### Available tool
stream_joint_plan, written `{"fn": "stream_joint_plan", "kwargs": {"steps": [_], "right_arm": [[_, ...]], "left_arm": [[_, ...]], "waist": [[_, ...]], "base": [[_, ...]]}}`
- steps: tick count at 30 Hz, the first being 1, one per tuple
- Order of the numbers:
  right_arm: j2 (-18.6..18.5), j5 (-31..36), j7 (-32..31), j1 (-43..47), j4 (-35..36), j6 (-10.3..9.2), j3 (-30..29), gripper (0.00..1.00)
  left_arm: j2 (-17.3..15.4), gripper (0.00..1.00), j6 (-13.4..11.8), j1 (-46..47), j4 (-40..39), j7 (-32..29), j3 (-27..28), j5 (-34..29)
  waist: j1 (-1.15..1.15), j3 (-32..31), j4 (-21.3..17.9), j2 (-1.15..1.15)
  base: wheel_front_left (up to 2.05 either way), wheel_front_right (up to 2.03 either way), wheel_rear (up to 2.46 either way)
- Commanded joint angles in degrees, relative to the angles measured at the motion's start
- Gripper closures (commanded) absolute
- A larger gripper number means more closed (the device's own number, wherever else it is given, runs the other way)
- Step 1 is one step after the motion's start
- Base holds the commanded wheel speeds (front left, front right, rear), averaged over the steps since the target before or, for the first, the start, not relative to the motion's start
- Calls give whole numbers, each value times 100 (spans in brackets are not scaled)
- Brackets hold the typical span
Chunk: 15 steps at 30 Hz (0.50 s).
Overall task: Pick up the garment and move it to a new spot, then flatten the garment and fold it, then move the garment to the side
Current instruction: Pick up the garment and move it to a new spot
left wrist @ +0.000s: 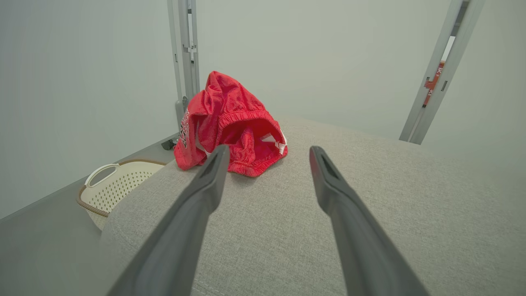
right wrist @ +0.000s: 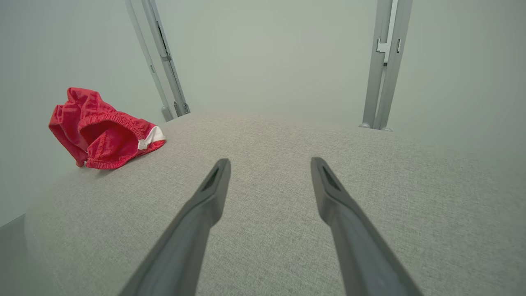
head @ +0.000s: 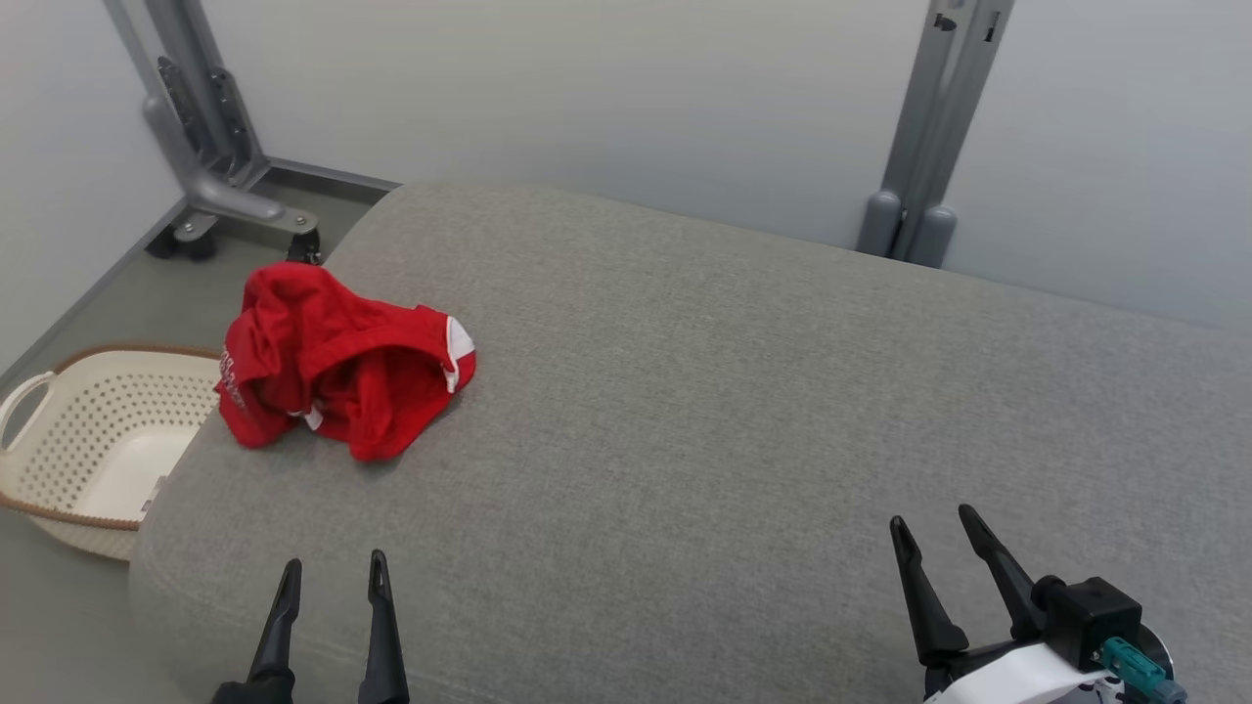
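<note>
Red, lightweight fabric is what we are dealing with: the garment point(head: 342, 367) lies in a crumpled mound on the grey upholstered surface point(head: 743, 411), toward its far left corner and close to the rounded edge, beside and above the perforated basket point(head: 88, 440) standing on the floor. Both claws are empty with their fingers spread wide. The left gripper point(head: 335, 562) hovers over the near left of the surface, and the right gripper point(head: 931, 518) over the near right. Both are well apart from the cloth, the left one being the nearer. We judge that the pick-up step has not yet begun. We expect the garment to be soft, limp and very light: it should offer no resistance to lifting, but it will sag, unfold and swing once raised, and thin layers may slip out of a shallow pinch. We recommend taking hold at the gathered elastic waistband point(left wrist: 242, 116), which stands open toward the grippers and gives a thicker, firmer bite than the loose panels. The edge near the white trim point(head: 458, 342) is a second candidate. We advise closing on the band alone, since the weave of the upholstery beneath could be caught by a deep approach.
</note>
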<state>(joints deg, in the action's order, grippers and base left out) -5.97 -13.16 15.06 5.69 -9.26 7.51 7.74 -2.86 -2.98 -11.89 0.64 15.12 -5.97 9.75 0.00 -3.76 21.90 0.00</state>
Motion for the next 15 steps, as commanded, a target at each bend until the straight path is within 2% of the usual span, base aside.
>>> {"fn": "stream_joint_plan", "kwargs": {"steps": [1,12,15], "right_arm": [[12,10,11,0,3,-3,-18,0],[-123,-24,11,-216,-41,-4,87,0],[-153,-61,11,-212,-36,-4,-25,0]], "left_arm": [[-8,0,7,-32,-7,1,31,-38],[-8,0,-133,-86,-153,0,133,77],[-7,0,-20,136,-127,1,113,-131]], "waist": [[0,86,509,0],[0,330,740,0],[0,493,764,0]], "base": [[0,0,0],[0,0,0],[0,0,0]]}}
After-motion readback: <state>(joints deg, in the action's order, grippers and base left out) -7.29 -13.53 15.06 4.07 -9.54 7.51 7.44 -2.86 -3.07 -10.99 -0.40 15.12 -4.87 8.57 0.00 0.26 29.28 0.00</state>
